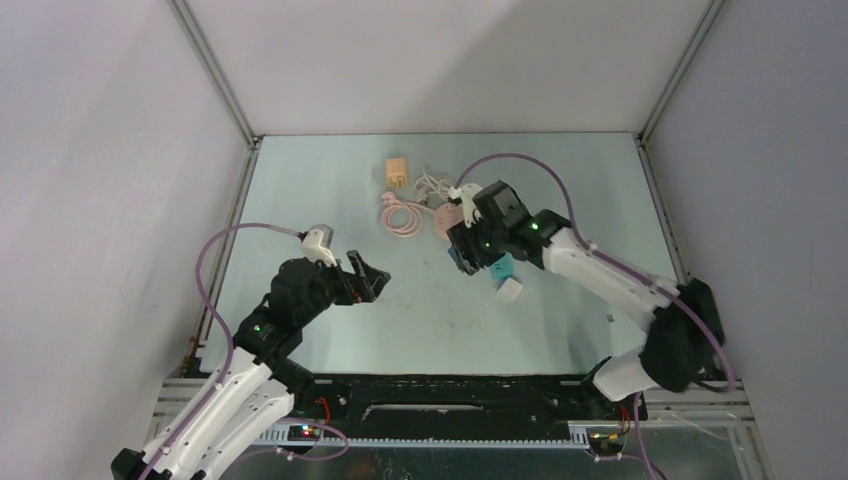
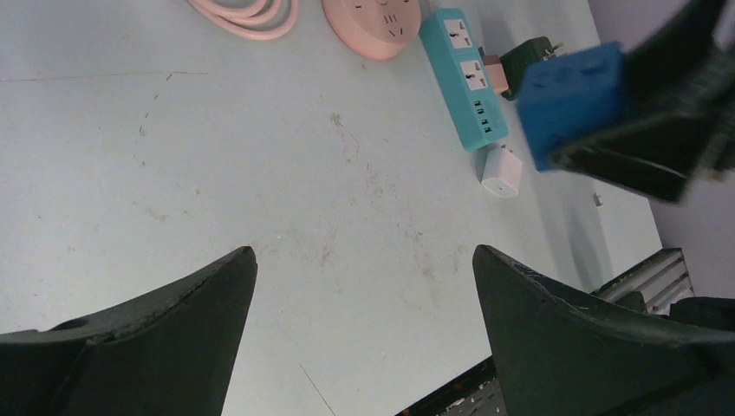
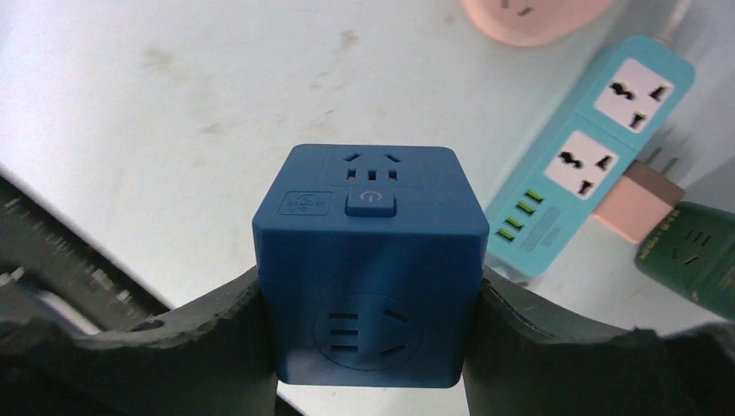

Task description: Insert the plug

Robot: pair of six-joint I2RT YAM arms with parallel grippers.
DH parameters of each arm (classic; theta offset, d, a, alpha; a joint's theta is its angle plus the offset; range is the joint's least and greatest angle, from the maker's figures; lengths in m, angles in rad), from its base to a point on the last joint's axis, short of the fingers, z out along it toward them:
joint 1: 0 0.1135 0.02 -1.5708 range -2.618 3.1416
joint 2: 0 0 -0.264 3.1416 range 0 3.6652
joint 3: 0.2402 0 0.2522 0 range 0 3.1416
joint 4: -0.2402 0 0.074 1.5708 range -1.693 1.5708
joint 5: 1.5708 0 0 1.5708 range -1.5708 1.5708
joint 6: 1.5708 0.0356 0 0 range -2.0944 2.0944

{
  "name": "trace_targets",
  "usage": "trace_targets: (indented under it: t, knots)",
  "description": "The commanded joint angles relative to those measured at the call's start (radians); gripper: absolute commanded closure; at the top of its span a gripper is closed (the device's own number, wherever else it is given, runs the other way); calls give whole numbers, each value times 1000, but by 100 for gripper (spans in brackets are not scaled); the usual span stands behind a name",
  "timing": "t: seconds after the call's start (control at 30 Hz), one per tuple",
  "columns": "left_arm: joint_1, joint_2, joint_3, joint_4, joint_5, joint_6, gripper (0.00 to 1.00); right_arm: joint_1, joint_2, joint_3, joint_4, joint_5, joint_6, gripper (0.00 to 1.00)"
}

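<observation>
Pale green and a little scratched, the desk [image 1: 420, 320] carries everything here. Over its left half, nearer to the near edge, the left hand [image 1: 368, 280] hangs released, its two fingers wide apart with nothing between them. Toward the middle of the far edge lie a tan adapter [image 1: 397, 171], a thin white cable [image 1: 432, 184], a coiled pink cable [image 1: 398, 216] and, just beside the coil, a round pink socket [image 2: 373, 22]. To the right of these, the right hand [image 3: 371, 347] is clenched on the blue cube adapter [image 3: 373, 260]. It presses the two side faces and holds the cube in the air above the desk. I take this cube as the plug of the task, though its pins are not visible in any view. Beyond it, further right, lies the teal power strip [image 3: 589, 156] with two free outlets. A small white charger [image 2: 502, 171] sits near its end, and a salmon plug [image 3: 641, 199] and a dark green plug [image 3: 693, 256] sit just beside its long side. I judge the risks as follows. The strip is loose and no hand holds it, so a push can make it slide. The smooth sides of the cube can turn in the fingers under pressure. Because the pins are hidden, they can miss the holes. The neighbour plugs may also be knocked.
</observation>
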Motion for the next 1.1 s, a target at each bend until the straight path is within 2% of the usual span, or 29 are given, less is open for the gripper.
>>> trace_targets:
  t: [0.0,0.13,0.33,0.47,0.8,0.93,1.07]
  knots:
    - [-3,-17,52,8,2,-15,2,63,-214,-85,69,-99,-8,71]
    - [-1,-22,64,8,33,-27,2,117,-428,-187,131,-122,36,71]
    - [-1,-30,98,-13,55,-51,2,147,-746,-377,294,-14,65,73]
    - [-1,-23,109,7,110,-88,2,150,-850,-438,322,-20,40,73]
    - [-18,136,202,-15,383,-225,2,158,-796,-449,297,-157,-22,73]
    - [-66,168,215,16,434,-278,3,199,-750,-449,312,-141,-46,74]
    - [-95,186,263,-29,456,-303,2,280,-705,-444,311,-91,-82,74]
